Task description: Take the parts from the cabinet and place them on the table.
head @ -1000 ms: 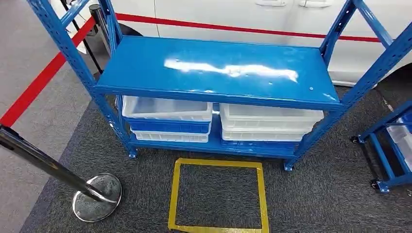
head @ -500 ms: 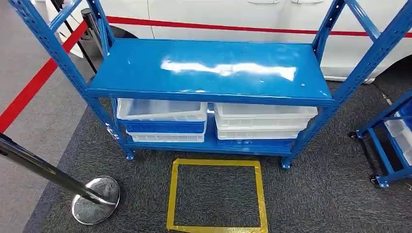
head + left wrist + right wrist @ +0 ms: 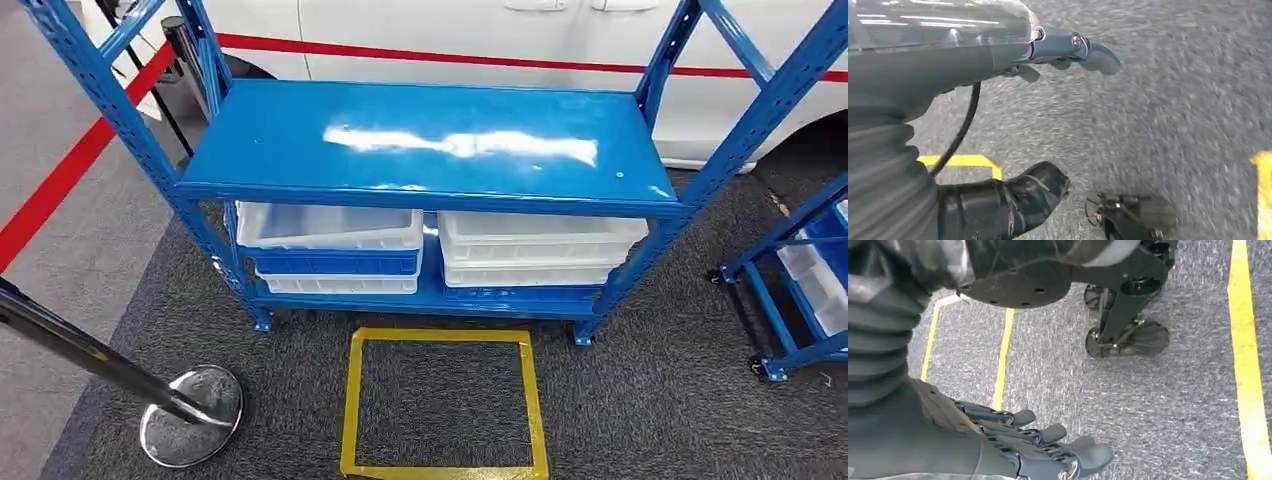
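Note:
The blue steel cabinet stands ahead of me in the head view, its top shelf bare and glossy. On its lower shelf sit stacked white bins over a blue bin on the left, and more white bins on the right. Whether they hold parts cannot be told. My left hand hangs over grey carpet, fingers apart and holding nothing. My right hand also hangs above the carpet, its fingers stretched out and holding nothing.
A yellow taped square marks the carpet in front of the cabinet. A chrome stanchion base stands at the lower left. A second blue rack with bins is at the right edge. A white car is behind.
The whole picture has slid a little to the left, so the camera has moved. The cabinet, bins and stanchion keep their places relative to each other.

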You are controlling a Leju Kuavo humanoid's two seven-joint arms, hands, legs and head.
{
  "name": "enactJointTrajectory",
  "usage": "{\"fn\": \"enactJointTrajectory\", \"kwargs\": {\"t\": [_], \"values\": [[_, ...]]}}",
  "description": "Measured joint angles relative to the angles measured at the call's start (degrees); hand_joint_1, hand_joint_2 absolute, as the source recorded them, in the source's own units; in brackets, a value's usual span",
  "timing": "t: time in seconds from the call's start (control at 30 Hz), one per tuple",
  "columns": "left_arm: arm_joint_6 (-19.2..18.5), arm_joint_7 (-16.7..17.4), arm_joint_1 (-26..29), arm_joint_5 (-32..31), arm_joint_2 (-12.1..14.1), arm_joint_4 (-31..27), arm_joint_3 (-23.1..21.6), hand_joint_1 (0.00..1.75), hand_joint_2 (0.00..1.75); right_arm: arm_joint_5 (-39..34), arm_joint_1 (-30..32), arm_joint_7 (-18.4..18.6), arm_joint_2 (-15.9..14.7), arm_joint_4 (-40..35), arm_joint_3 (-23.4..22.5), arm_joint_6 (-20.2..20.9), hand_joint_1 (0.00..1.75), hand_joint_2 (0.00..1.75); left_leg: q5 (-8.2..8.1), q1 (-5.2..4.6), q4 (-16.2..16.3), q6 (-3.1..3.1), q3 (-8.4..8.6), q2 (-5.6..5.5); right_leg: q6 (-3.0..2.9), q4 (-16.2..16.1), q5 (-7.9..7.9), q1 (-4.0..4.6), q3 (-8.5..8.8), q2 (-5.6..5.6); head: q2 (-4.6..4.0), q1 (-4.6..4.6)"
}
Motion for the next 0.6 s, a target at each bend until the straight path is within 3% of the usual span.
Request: {"fn": "enactJointTrajectory", "kwargs": {"t": [0.03, 0.1, 0.13, 0.17, 0.2, 0.27, 0.3, 0.33, 0.37, 0.4, 0.43, 0.47, 0.6], "values": [[-0.42, 0.44, -0.01, 1.51, 0.37, -0.29, -1.18, 0.0, 0.0, -0.79, 0.41, 0.11, -0.22, -0.07, 0.81, 0.24, 0.0, 1.75, 0.08, 0.01, 0.0, 0.26, -0.15, 0.02, 0.17, 3.64, -2.57, -0.13, -1.64, -0.07, 0.0, 0.02], [-1.07, 1.22, 0.01, 4.22, 0.74, -0.92, -3.41, 0.0, 0.0, -2.19, 1.41, 0.48, -0.74, -0.07, 2.23, 0.68, 0.0, 1.75, 0.09, -0.05, 0.04, 0.28, -0.36, 0.12, 0.63, 12.78, -6.96, -0.37, -5.7, -0.1, 0.0, 0.02], [-1.48, 1.68, -0.02, 5.65, 0.98, -1.37, -4.51, 0.0, 0.0, -2.86, 2.01, 0.57, -0.98, -0.07, 2.92, 0.81, 0.0, 1.75, 0.1, -0.04, 0.06, 0.4, -0.42, 0.17, 0.91, 15.83, -7.76, -0.56, -7.06, -0.11, 0.0, 0.02], [-1.66, 2.08, -0.11, 7.06, 1.2, -1.97, -5.55, 0.0, 0.0, -3.54, 2.77, 0.68, -1.14, -0.02, 3.63, 0.9, 0.0, 1.75, 0.1, -0.02, 0.11, 0.4, -0.39, 0.18, 1.32, 16.11, -7.03, -0.93, -7.19, -0.13, 0.0, 0.02], [-1.99, 2.43, -0.22, 8.22, 1.36, -2.54, -6.38, 0.0, 0.0, -4.13, 3.48, 0.77, -1.36, 0.09, 4.2, 0.96, 0.0, 1.75, 0.06, 0.08, 0.2, 0.38, -0.34, 0.17, 1.76, 13.64, -5.13, -1.34, -5.89, -0.17, 0.0, 0.02], [-2.62, 3.21, -0.54, 10.99, 1.86, -4.18, -8.55, 0.0, 0.0, -5.46, 4.88, 1.11, -1.86, 0.37, 5.55, 0.98, 0.0, 1.75, -0.4, 0.48, 0.96, 0.06, -0.36, 0.0, 2.84, 2.71, 0.21, -2.25, -0.26, -0.41, 0.0, 0.02], [-2.86, 3.54, -0.63, 12.13, 2.19, -4.9, -9.53, 0.0, 0.0, -6.05, 5.42, 1.16, -1.88, 0.5, 6.16, 1.12, 0.0, 1.75, -0.81, 0.39, 1.5, -0.46, -0.58, -0.01, 3.58, -1.27, 0.2, -2.61, 1.49, -0.5, 0.0, 0.06], [-3.26, 3.98, -0.83, 13.55, 2.8, -5.6, -10.64, 0.0, 0.0, -6.75, 5.79, 1.27, -1.88, 0.77, 6.95, 1.36, 0.0, 1.75, -1.4, -0.04, 2.19, -0.98, -1.02, -0.12, 2.98, -1.43, 0.52, -2.06, 1.41, 0.19, 0.0, 0.04], [-3.56, 4.37, -0.81, 14.93, 3.08, -6.01, -11.82, 0.0, 0.0, -7.47, 6.09, 1.47, -1.99, 0.77, 7.76, 1.55, 0.0, 1.75, -1.15, -0.21, 1.85, -1.16, -1.06, -0.12, 1.63, -1.06, -0.05, -2.18, 1.31, 0.19, 0.0, -0.35], [-3.87, 4.83, -0.76, 16.37, 3.37, -6.45, -12.96, 0.0, 0.0, -8.15, 6.48, 1.51, -2.36, 0.77, 8.59, 1.79, 0.0, 1.75, -1.25, -0.16, 1.78, -1.08, -0.95, -0.13, 1.86, -1.07, 0.11, -2.13, 1.27, 0.21, 0.0, -0.39], [-4.17, 5.2, -0.71, 17.62, 3.73, -6.73, -13.93, 0.0, 0.0, -8.78, 6.76, 1.66, -2.53, 0.77, 9.26, 1.84, 0.0, 1.75, -1.15, -0.04, 1.69, -1.25, -0.89, -0.15, 1.69, -1.07, 0.15, -1.99, 1.29, 0.21, 0.0, -0.39], [-4.61, 5.71, -0.58, 19.24, 3.98, -6.95, -15.13, 0.0, 0.0, -9.55, 7.06, 1.73, -2.89, 0.72, 10.1, 1.9, 0.0, 0.0, -1.06, 0.05, 1.56, -1.38, -0.83, -0.14, 1.64, -1.06, 0.14, -1.88, 1.28, 0.22, 0.0, -0.39], [-5.97, 7.45, 0.64, 25.09, 4.81, -7.63, -19.5, 0.0, 0.0, -12.41, 7.66, 2.23, -3.89, 0.35, 13.11, 2.25, 0.0, 0.0, -0.94, 0.27, 1.26, -1.63, -0.68, -0.14, 1.31, -1.01, 0.04, -1.5, 1.27, 0.21, 0.0, -0.39]]}}
